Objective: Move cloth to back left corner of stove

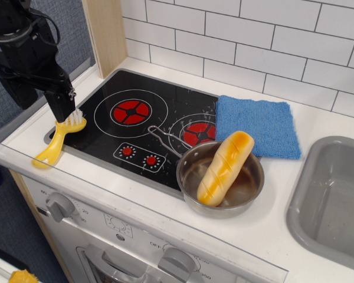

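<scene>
Gripper (pixel 64 109) at 9 o'clock in frame, black, pointing down over the stove's (pixel 100 127) left edge; fingers look pressed close together, no gap visible between them, tips right at the white bristles of a yellow brush (pixel 58 140). Can't tell if it's actually grasping the brush or just touching the top of it. Brush lies tilted, handle running to 7 o'clock, half off the stove rim onto the white counter (pixel 135 206). Cloth (pixel 258 125) sits at 2 o'clock from the stove's centre, blue, terry texture, roughly square, flat; its left edge overlaps the stove's back right corner, the rest on the counter against the tiled wall. Well apart from the gripper. Steel pot (pixel 221 184) at 7 o'clock from the cloth, just beside it, partly on the stove's front right corner, wire handle pointing to 10 o'clock over the right burner (pixel 196 133). Bread roll (pixel 225 167) stands tilted in the pot, its top end sticking out over the rim toward the cloth. Left burner (pixel 130 111) bare. Two red dials (pixel 139 155) at the stove's front edge. Grey sink (pixel 333 203) at 4 o'clock in frame.
</scene>
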